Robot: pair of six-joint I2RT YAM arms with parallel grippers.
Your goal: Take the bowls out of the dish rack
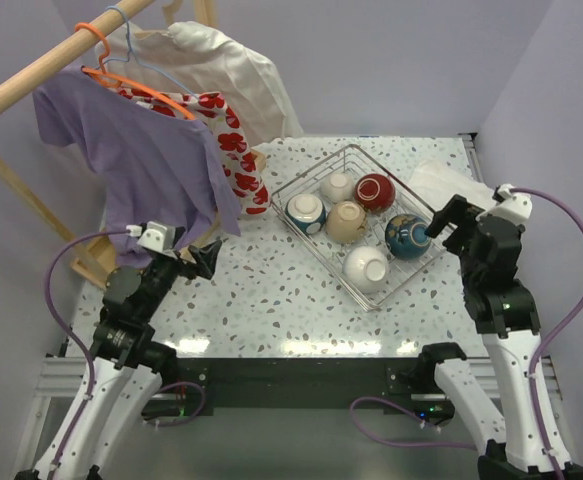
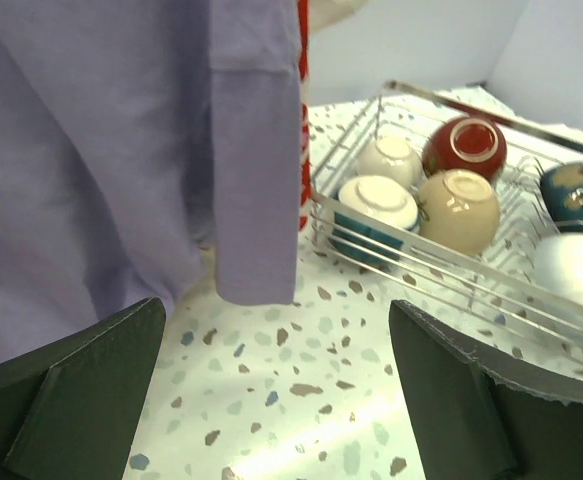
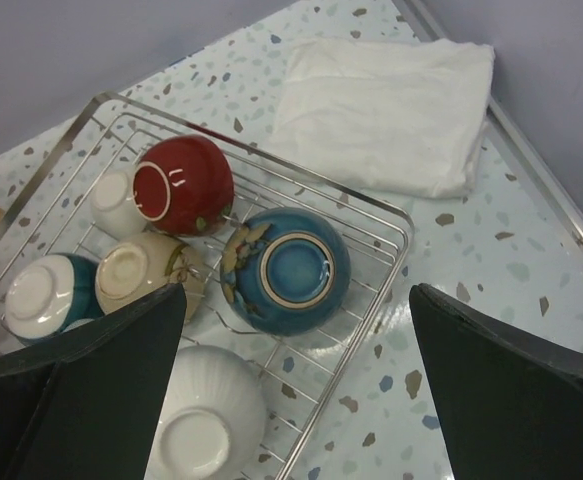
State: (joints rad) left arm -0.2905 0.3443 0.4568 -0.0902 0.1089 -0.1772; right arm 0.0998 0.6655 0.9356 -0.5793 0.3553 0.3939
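The silver wire dish rack [image 1: 426, 265] stands at the table's middle right and holds six upturned bowls: cream [image 1: 337, 186], dark red [image 1: 375, 191], teal-banded [image 1: 307, 212], beige [image 1: 346, 221], dark blue patterned [image 1: 407, 236] and white [image 1: 366, 267]. My right gripper [image 1: 438, 222] is open and empty at the rack's right edge, above the blue bowl [image 3: 286, 270]. My left gripper [image 1: 205, 259] is open and empty over bare table left of the rack [image 2: 441, 285]. The right wrist view shows the rack [image 3: 376, 340], the red bowl [image 3: 183, 184] and the white bowl [image 3: 206, 420].
A wooden clothes rail [image 1: 41, 68] at the back left carries a purple shirt [image 1: 141, 160], a red-flowered garment [image 1: 233, 145] and a cream one [image 1: 226, 70]. The shirt hangs close before my left gripper [image 2: 121, 140]. A folded white cloth [image 3: 386, 100] lies behind the rack.
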